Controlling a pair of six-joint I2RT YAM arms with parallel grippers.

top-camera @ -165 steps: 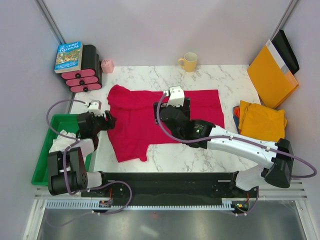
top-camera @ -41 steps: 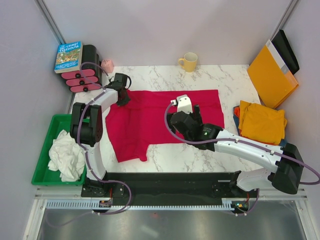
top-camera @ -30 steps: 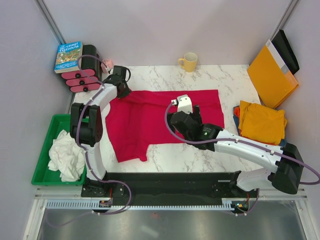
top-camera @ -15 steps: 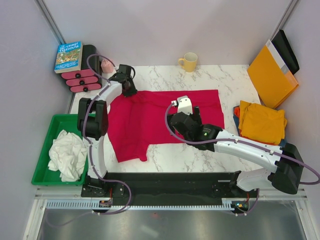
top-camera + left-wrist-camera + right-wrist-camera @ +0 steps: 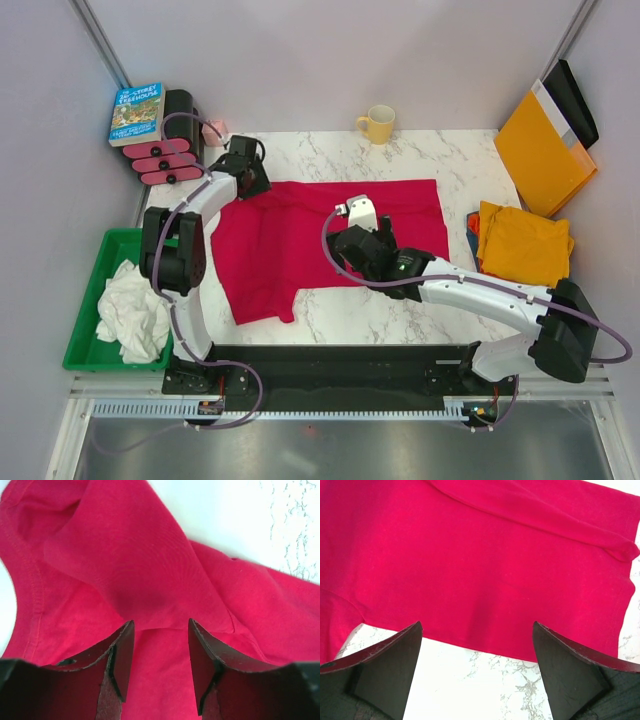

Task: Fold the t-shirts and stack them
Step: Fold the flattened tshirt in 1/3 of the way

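Note:
The crimson red t-shirt (image 5: 290,235) lies spread on the marble table. My left gripper (image 5: 250,182) is open at the shirt's far left corner. In the left wrist view its fingers (image 5: 120,655) stand apart over a raised fold of red cloth (image 5: 140,575), with nothing gripped. My right gripper (image 5: 352,250) hovers over the shirt's middle. In the right wrist view its jaws are wide open above the shirt's edge (image 5: 485,650) and bare marble (image 5: 475,690). A folded mustard-yellow shirt (image 5: 525,242) tops a stack at the right. A white shirt (image 5: 130,310) lies crumpled in the green tray.
The green tray (image 5: 85,310) sits off the table's left edge. A book on a black-and-pink stand (image 5: 160,140) and a small pink object (image 5: 214,131) are at the far left. A yellow mug (image 5: 378,124) stands at the back. An orange-yellow envelope (image 5: 545,155) leans at the right.
My left arm swung from beside the tray up to the shirt's far left corner, where the sleeve now lies folded inward. My right gripper came down over the shirt.

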